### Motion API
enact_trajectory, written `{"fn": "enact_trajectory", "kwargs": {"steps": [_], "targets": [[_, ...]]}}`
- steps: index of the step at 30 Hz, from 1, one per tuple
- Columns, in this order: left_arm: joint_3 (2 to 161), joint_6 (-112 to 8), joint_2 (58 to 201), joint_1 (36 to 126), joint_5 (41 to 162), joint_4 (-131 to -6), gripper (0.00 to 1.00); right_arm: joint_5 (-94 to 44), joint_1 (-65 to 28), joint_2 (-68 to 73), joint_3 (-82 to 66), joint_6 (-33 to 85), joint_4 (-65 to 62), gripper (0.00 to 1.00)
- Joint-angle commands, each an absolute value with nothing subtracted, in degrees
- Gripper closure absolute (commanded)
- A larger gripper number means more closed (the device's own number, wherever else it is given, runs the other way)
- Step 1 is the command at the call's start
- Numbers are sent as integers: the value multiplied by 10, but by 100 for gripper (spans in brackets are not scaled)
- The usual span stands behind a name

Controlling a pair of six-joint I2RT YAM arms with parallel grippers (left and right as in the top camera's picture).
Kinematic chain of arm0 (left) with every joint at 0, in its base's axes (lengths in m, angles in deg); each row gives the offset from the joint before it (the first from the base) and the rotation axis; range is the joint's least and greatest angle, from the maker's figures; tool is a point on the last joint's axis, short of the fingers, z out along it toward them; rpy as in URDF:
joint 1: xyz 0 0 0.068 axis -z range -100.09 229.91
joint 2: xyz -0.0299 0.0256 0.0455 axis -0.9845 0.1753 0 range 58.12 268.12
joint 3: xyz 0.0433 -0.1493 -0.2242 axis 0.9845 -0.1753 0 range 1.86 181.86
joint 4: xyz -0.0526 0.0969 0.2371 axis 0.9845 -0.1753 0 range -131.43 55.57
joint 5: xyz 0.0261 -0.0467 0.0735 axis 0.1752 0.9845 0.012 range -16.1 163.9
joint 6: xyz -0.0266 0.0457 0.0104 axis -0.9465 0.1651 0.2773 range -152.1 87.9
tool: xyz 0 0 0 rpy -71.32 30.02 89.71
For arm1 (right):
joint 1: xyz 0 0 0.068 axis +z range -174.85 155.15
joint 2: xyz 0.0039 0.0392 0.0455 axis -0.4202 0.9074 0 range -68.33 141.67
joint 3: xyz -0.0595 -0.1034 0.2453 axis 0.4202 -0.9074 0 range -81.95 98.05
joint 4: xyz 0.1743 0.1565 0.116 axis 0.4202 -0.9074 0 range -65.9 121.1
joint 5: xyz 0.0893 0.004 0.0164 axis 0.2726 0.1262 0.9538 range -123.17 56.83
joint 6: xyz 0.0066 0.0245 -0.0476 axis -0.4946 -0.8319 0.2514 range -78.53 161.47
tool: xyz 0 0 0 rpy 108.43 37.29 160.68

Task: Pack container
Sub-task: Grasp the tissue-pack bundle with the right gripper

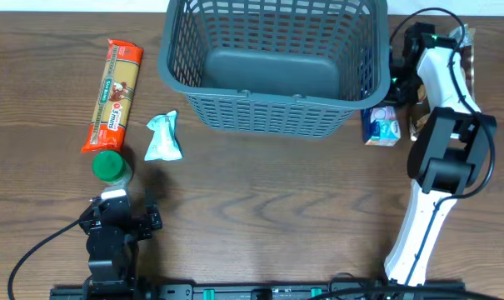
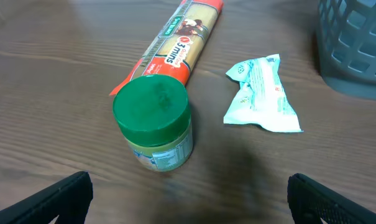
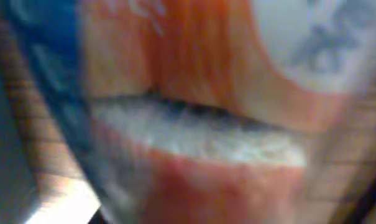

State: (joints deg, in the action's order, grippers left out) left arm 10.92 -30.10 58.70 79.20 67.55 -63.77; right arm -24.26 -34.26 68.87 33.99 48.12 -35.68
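Note:
The dark grey slotted container (image 1: pixel 272 108) stands at the back middle, with nothing visible inside it. A green-lidded jar (image 1: pixel 111 166) (image 2: pixel 153 124), an orange pasta packet (image 1: pixel 115 94) (image 2: pixel 175 46) and a pale teal sachet (image 1: pixel 163 138) (image 2: pixel 262 93) lie to its left. My left gripper (image 1: pixel 112 202) (image 2: pixel 188 190) is open and empty, just short of the jar. My right gripper (image 1: pixel 401 73) is beside the container's right wall. Its wrist view is filled by a blurred orange, blue and white package (image 3: pixel 194 112), and its fingers do not show.
A small blue and white carton (image 1: pixel 381 127) stands by the container's right front corner. Brown packaged items (image 1: pixel 418 125) lie behind the right arm at the table's right edge.

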Motion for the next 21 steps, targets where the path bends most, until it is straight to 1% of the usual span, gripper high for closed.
{"fn": "enact_trajectory", "kwargs": {"steps": [1,12,21], "targets": [[100,-291,583,790,674,-637,2,-237,-334,706,334,489,-354,99],[100,-291,583,790,674,-637,1,-238,-333,676,339,478,-355,99],[100,-291,583,790,674,-637,1,-245,-335,569,364,429,-351,99]]}}
